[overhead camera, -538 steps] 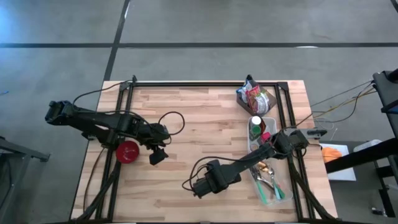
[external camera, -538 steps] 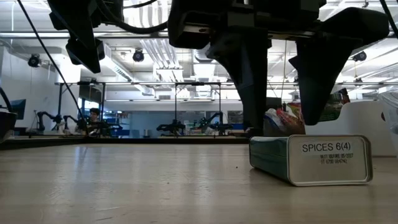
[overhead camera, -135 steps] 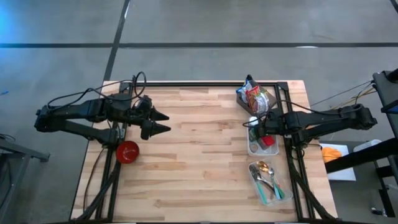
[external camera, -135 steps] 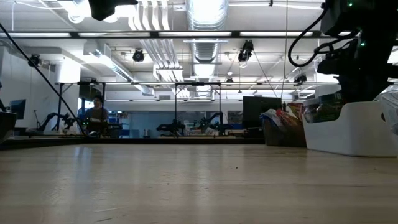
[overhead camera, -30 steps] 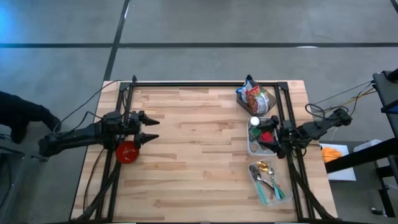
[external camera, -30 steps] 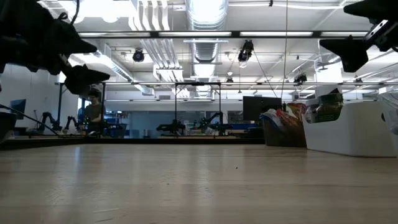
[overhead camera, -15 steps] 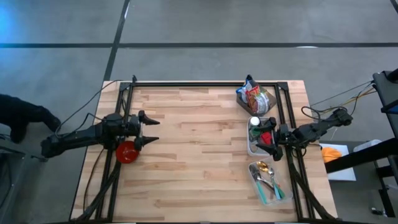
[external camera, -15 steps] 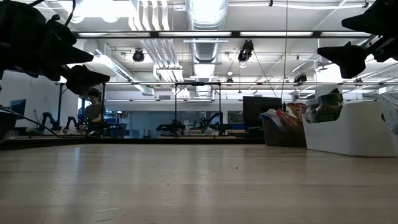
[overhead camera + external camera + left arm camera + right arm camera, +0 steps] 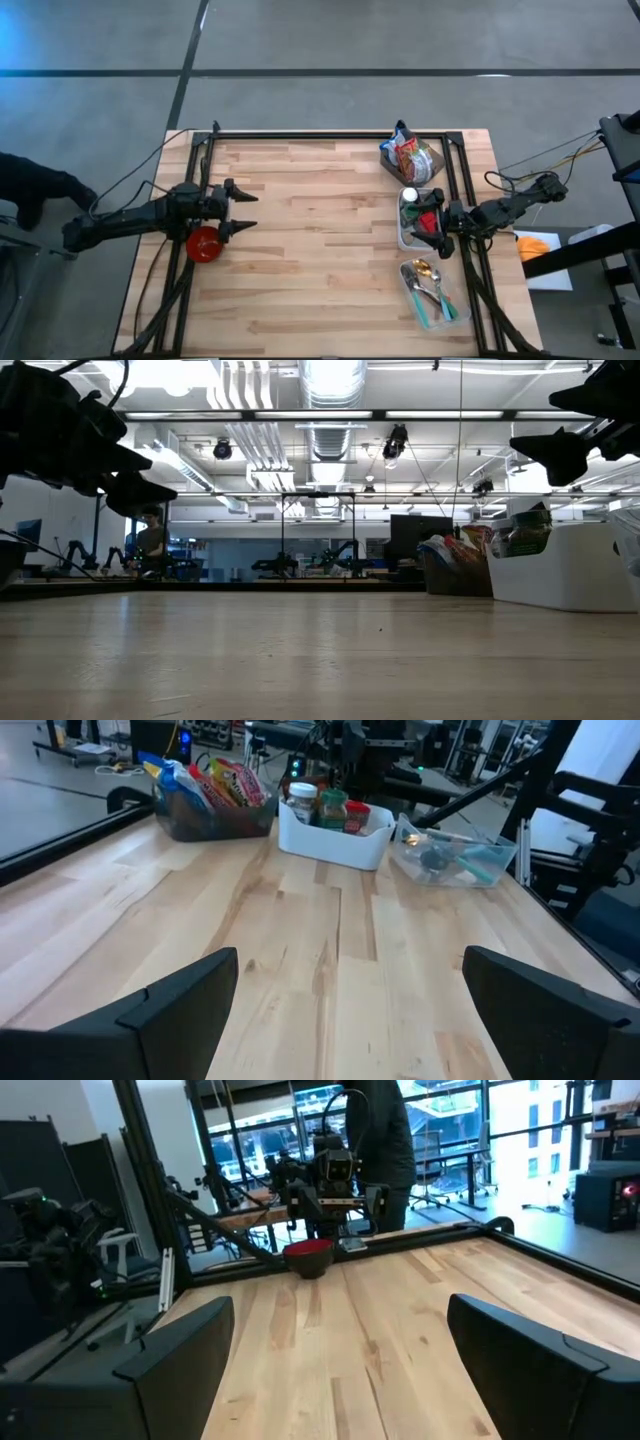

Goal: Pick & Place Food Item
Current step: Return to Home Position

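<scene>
The food items are spice jars (image 9: 330,805) standing in a white bin (image 9: 401,224) at the table's right edge. One of them has a white lid (image 9: 410,195). My right gripper (image 9: 418,226) hangs open and level over that bin, pointing toward the table's left, and touches nothing. At the left edge my left gripper (image 9: 250,210) is open too. It points toward the right, above the table and just far of a red bowl (image 9: 205,243). In their wrist views both grippers, left (image 9: 350,1020) and right (image 9: 330,1370), have only bare wood between the fingers.
A dark basket of snack bags (image 9: 410,158) stands at the far right. A clear tray of spoons (image 9: 432,290) lies near the front right. The wooden top (image 9: 320,250) between the arms lies open. A person's dark sleeve (image 9: 40,190) shows beyond the left edge.
My left gripper has turned and shifted sideways at about the same height, opening wider. My right gripper has also turned, risen and moved over to the white bin, opening wider.
</scene>
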